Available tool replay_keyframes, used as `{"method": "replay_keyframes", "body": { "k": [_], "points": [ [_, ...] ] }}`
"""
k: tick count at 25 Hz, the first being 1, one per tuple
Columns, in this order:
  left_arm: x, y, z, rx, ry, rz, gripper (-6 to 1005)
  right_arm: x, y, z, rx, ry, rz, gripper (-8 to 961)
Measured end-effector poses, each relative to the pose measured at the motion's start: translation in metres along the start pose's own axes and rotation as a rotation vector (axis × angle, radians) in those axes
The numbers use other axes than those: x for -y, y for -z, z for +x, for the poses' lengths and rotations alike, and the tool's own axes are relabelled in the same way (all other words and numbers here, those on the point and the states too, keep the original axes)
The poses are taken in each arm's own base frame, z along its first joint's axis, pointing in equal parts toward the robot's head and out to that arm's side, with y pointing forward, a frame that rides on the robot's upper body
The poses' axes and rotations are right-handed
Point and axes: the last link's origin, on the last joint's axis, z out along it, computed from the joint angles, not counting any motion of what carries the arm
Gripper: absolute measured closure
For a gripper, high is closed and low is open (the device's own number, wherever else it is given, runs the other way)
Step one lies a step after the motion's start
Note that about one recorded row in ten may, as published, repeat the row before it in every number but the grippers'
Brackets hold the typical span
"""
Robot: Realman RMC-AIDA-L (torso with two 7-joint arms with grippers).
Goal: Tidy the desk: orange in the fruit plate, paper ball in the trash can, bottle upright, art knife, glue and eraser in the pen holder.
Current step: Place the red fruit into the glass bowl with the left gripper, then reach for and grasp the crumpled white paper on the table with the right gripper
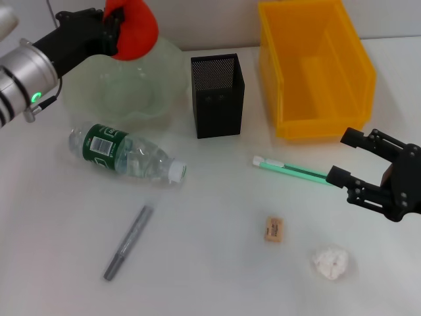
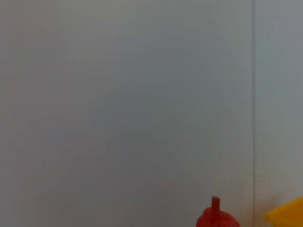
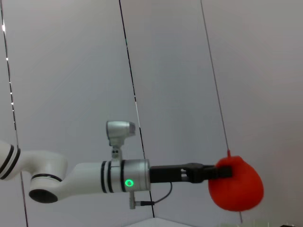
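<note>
My left gripper (image 1: pixel 113 27) is shut on the orange (image 1: pixel 135 29) and holds it above the far rim of the translucent green fruit plate (image 1: pixel 112 89). The orange also shows in the left wrist view (image 2: pixel 217 218) and in the right wrist view (image 3: pixel 235 183). The bottle (image 1: pixel 125 153) lies on its side in front of the plate. The black mesh pen holder (image 1: pixel 217 95) stands mid-table, with the yellow trash can (image 1: pixel 316 66) to its right. A grey glue stick (image 1: pixel 128 242), a green art knife (image 1: pixel 293 170), an eraser (image 1: pixel 273 229) and a white paper ball (image 1: pixel 330 263) lie on the table. My right gripper (image 1: pixel 346 158) is open and empty beside the art knife's end.
The table is white, with a pale wall close behind the plate and the trash can. A corner of the trash can shows in the left wrist view (image 2: pixel 286 215). The left arm (image 3: pixel 94 177) reaches in from the left.
</note>
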Motion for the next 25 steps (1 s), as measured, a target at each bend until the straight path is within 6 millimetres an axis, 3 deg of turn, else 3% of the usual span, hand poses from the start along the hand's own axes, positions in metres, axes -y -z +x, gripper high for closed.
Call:
{"method": "replay_keyframes", "body": {
  "k": [3,7,15,25],
  "points": [
    [0.003,-0.017,-0.004,0.082,0.0,0.061,938,0.0,-0.001,0.0,0.001,0.001,-0.002,192],
    [0.01,-0.02,-0.009,0.122,0.014,0.129,942,0.0,-0.001,0.0,0.0,0.001,-0.004,193],
    [0.014,-0.017,-0.013,0.122,0.048,0.166,768,0.0,-0.002,0.0,-0.002,0.001,-0.008,193],
    [-0.001,-0.003,-0.016,0.072,0.04,0.046,538,0.007,0.003,-0.009,-0.017,-0.011,0.001,193]
  ]
}}
